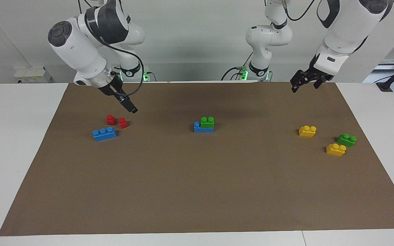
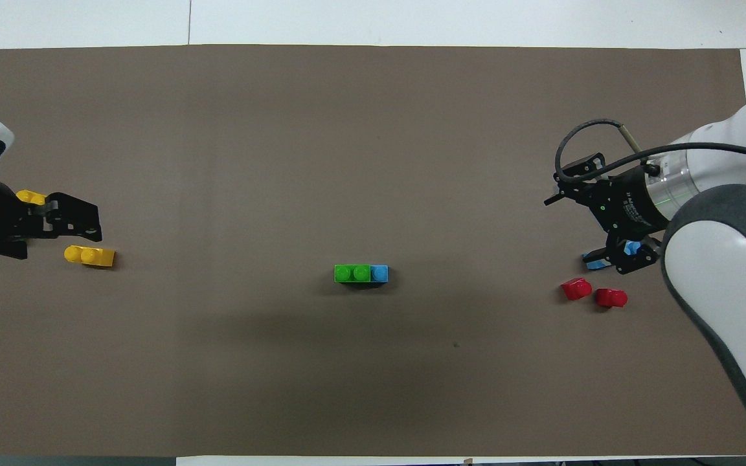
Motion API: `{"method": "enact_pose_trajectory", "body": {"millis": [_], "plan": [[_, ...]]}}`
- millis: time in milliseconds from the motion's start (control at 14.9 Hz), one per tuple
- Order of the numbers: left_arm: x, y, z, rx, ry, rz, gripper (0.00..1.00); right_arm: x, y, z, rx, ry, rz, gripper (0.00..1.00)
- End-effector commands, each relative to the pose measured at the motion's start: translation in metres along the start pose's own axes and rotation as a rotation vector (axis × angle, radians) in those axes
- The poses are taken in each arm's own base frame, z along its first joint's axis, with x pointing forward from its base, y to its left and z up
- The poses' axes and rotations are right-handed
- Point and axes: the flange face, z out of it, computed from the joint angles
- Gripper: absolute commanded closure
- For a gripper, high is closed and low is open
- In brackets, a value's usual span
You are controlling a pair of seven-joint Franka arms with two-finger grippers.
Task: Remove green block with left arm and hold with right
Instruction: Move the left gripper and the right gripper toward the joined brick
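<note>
The right tool (image 1: 131, 106) hangs in the air with its fingers spread wide and nothing between them, high above the bench's (image 1: 19, 143) brown mat (image 1: 197, 191), over the spot beside the two red blocks (image 1: 116, 121). A blue block (image 1: 104, 133) lies just past those, farther from the robots. Toward the middle of the mat, well apart from this tool, the green block (image 1: 207, 122) sits on top of a blue block (image 1: 197, 127), covering all but one of its studs.

The left tool (image 1: 305, 82) is raised over the mat's edge by its own base, also wide and empty. Below and farther out from it lie a yellow block (image 1: 307, 131), then another green block (image 1: 346, 139) and a second yellow block (image 1: 336, 149).
</note>
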Motion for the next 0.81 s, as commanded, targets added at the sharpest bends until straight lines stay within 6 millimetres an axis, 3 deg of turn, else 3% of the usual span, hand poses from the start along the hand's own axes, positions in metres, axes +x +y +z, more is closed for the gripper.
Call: {"method": "enact_pose_trajectory", "body": {"millis": [0, 202, 538, 605, 739], "plan": [[-0.032, 0.028, 0.015, 0.007, 0.03, -0.18, 0.0, -0.026, -0.008, 0.019, 0.026, -0.005, 0.16, 0.0], [-0.051, 0.057, 0.028, -0.038, 0.069, -0.454, 0.0, -0.033, -0.006, 0.047, 0.05, -0.039, 0.253, 0.0], [-0.075, 0.104, 0.053, -0.126, 0.081, -0.915, 0.0, -0.034, -0.018, 0.075, 0.082, -0.107, 0.408, 0.0], [-0.078, 0.112, 0.056, -0.142, 0.083, -0.97, 0.0, -0.046, -0.02, 0.087, 0.077, -0.111, 0.428, 0.0], [-0.085, 0.126, 0.068, -0.142, 0.072, -1.038, 0.0, -0.042, -0.017, 0.105, 0.104, -0.125, 0.523, 0.0]]}}
